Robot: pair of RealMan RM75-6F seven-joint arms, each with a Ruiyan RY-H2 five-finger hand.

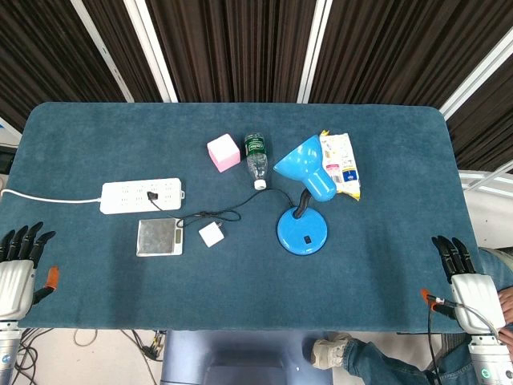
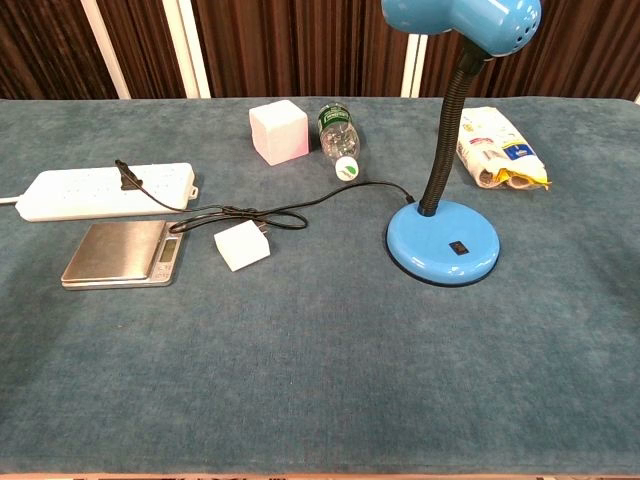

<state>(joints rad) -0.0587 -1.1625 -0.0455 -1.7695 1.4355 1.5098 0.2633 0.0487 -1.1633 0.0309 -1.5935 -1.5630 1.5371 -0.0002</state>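
Lying capped, bottle (image 1: 256,159) beside lamp (image 1: 303,196)

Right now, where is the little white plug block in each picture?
Head view: the white plug block lies near the middle, right of the silver scale.
Chest view: it lies left of centre, again just right of the scale.
Shared landmark: the blue lamp's round base, further right in both.
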